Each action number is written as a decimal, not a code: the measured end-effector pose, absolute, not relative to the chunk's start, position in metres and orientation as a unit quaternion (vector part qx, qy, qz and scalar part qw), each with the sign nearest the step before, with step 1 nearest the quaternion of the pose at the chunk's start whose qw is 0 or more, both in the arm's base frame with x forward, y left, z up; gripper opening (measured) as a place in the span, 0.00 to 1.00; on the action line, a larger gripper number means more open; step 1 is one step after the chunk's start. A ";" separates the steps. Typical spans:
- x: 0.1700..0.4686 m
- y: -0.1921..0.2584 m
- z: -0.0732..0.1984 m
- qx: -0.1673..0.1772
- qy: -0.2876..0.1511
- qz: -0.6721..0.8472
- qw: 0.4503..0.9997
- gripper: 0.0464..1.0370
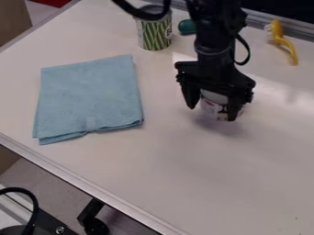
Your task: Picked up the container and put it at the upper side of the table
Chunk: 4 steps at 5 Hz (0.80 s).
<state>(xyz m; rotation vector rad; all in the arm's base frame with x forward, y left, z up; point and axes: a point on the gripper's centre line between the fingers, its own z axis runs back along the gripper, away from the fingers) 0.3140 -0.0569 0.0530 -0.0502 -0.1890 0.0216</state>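
Fingers: parted by about the container's width, one on each side, pointing down, with hold of the container
Container: between the fingers, right of the middle of the scene toward the far side, pale with some red and dark marks, its top partly hidden; whether its base touches the counter cannot be told
Arm: black, coming in from the far side above the container
Striped can: upright on the far side, left of the arm, green and white, a black cable crossing in front of its upper part
Teal object: just right of the striped can, partly behind the arm
Yellow-handled tool: lying at far right, white at one end
Blue cloth: folded flat, left of the container, well apart from it
Counter: white, metal strip along its near edge
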 end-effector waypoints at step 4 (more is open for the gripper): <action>0.393 -0.067 0.051 -0.030 -0.148 0.054 0.987 0.96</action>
